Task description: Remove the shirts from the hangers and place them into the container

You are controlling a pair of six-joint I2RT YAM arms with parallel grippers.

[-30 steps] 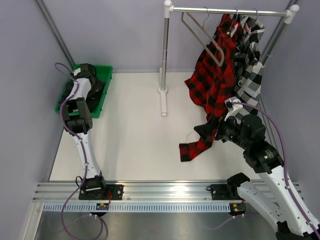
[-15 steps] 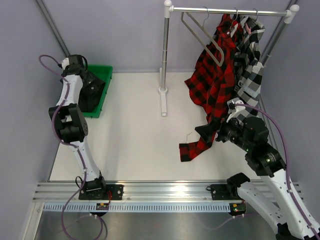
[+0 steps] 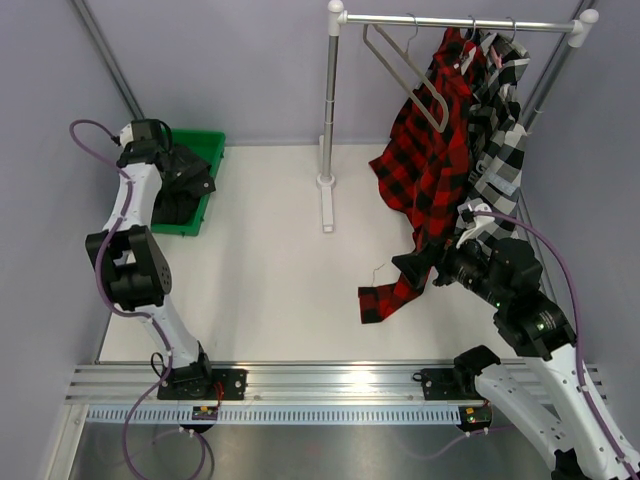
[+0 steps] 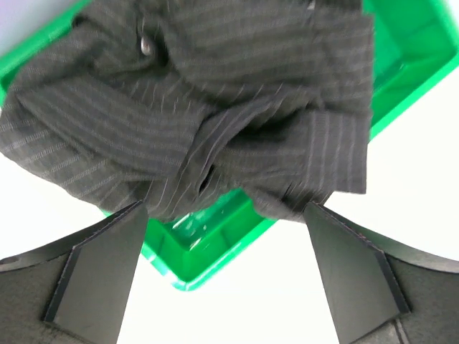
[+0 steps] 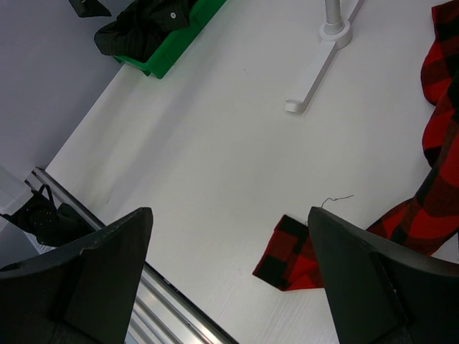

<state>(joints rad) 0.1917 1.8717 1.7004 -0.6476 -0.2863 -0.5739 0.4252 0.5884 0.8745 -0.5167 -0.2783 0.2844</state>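
Observation:
The dark charcoal shirt (image 4: 193,107) lies bunched in the green container (image 4: 208,251), spilling over its rim. My left gripper (image 4: 224,209) hovers just above it, open, with nothing between the fingers. In the top view the container (image 3: 208,150) sits at the far left with that gripper (image 3: 190,172) over it. The red-and-black plaid shirt (image 3: 430,160) and the black-and-white plaid shirt (image 3: 500,140) hang from the rail, beside an empty hanger (image 3: 405,65). My right gripper (image 5: 229,211) is open above the table, with the red sleeve cuff (image 5: 287,254) lying below it.
The rack's upright pole and foot (image 3: 326,195) stand mid-table at the back. Its second, slanted leg (image 3: 545,80) runs along the right wall. A loose thread (image 5: 337,199) lies by the red cuff. Grey walls close in left and right.
My left gripper opened fully and drew up and back toward the left wall, leaving the dark shirt in the container. The right arm shifted slightly.

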